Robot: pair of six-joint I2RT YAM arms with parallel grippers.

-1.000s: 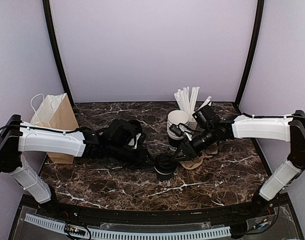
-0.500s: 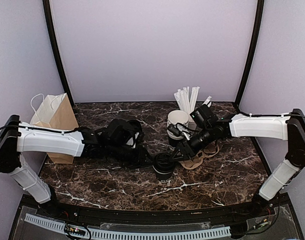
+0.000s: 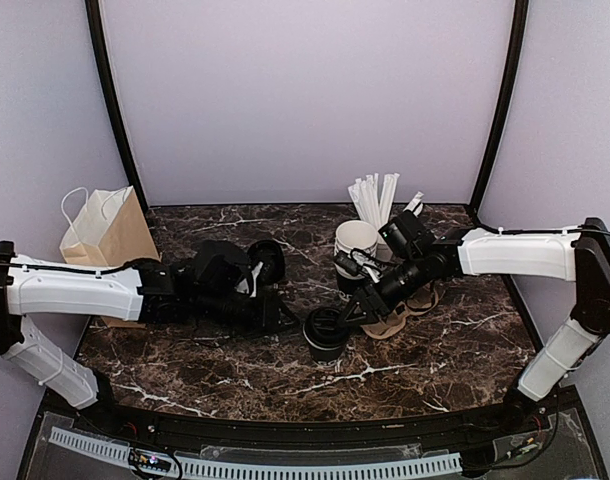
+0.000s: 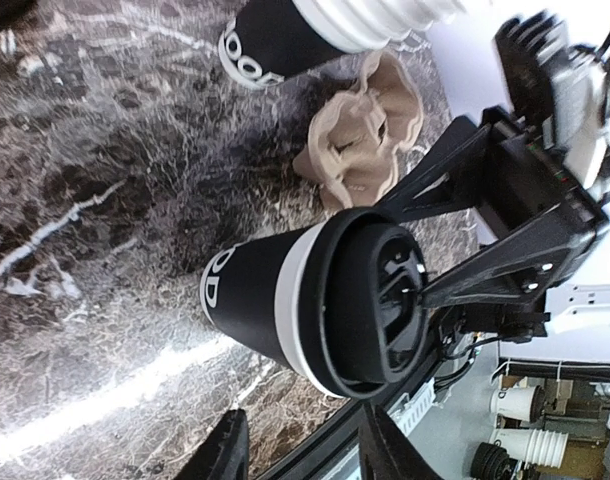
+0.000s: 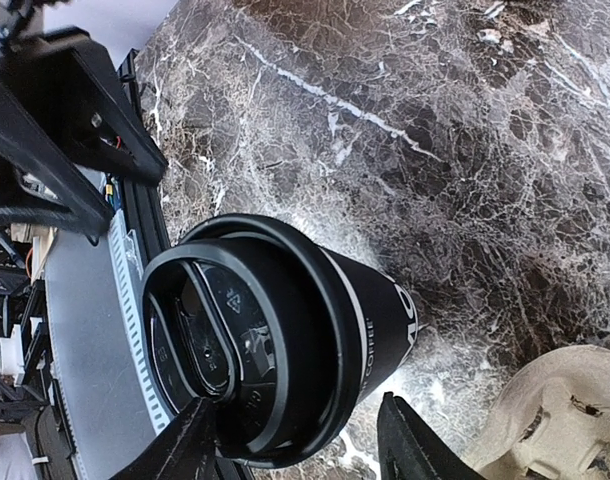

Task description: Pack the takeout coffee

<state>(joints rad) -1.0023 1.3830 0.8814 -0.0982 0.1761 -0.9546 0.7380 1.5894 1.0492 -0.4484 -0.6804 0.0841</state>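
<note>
— Top external view first. How do the arms sit?

— Both lie low over the table (image 3: 235,385). The left arm (image 3: 75,290) comes in from its side, stretched out almost flat. The right arm (image 3: 515,252) reaches in from the other side and dips down. Their jaws nearly meet in the middle.

— What about the left jaws?

— They are spread apart with nothing in them. The takeout coffee (image 3: 325,338) stands just past their tips, not touching them.

— And the right jaws?

— One finger (image 4: 435,175) sits over the top of the lid (image 5: 235,345) and one just outside its rim. I cannot tell if they squeeze it or only sit beside it.

— What is the table like?

— Dark brown stone with white veins, a bit shiny. The walls (image 3: 305,100) are pale purple, with black posts (image 3: 110,100) at the back corners.

— Anything else on it?

— A tan cup tray (image 4: 360,140) lies just behind the right jaws. Farther behind them is a pile of black cups (image 3: 353,245) with white rims, and white straws (image 3: 375,200). A paper bag (image 3: 110,235) stands well away from the left jaws, back near that arm's shoulder.

— How does the coffee look?

— Small and black, standing upright on the table. It has a black plastic lid, a white ring just under the lid and white letters on its side.
</note>
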